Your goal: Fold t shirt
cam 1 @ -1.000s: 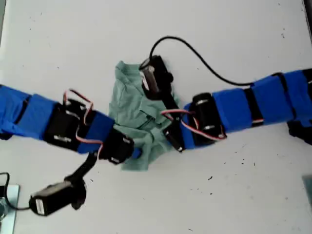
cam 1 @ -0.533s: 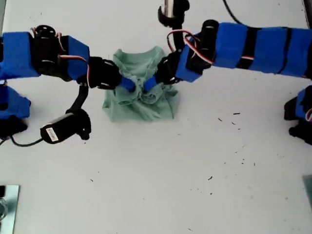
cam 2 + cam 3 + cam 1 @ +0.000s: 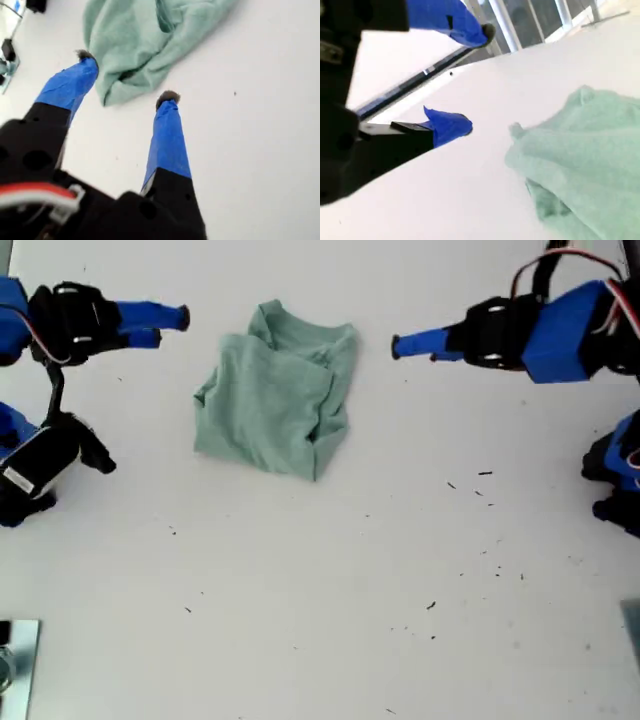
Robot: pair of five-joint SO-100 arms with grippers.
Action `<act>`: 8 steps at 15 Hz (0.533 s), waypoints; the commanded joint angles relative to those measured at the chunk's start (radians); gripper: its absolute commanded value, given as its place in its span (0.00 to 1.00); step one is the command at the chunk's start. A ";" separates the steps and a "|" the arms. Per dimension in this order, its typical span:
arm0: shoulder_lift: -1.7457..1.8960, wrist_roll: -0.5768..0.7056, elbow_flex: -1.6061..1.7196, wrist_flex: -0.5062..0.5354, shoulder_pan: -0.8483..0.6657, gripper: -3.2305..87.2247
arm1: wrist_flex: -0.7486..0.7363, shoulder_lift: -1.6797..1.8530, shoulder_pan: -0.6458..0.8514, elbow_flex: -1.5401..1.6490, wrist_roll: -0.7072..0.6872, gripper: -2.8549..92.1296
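On either side of the folded t shirt (image 3: 277, 400), my first gripper (image 3: 125, 76) and my second gripper (image 3: 470, 80) hang spread, empty, apart from it.

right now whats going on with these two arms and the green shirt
Neither arm is handling anything. The t shirt lies bunched in a rough fold on the white table. Two grippers sit apart from it, one at each side of the exterior view. My first gripper and my second gripper are open and empty, each pointing toward the shirt.
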 commanded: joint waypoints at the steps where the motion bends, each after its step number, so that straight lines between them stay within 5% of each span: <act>1: 0.193 -0.018 0.161 -0.046 -0.021 0.27 | 0.089 0.233 -0.041 0.126 0.031 0.28; 3: 0.492 -0.034 0.351 -0.034 0.021 0.20 | 0.120 0.301 -0.127 0.258 0.055 0.32; 6: 0.799 -0.132 0.540 0.026 0.216 0.10 | 0.172 0.594 -0.227 0.601 0.141 0.25; 8: 0.799 -0.189 0.617 0.017 0.319 0.08 | 0.373 0.959 -0.270 0.831 0.238 0.22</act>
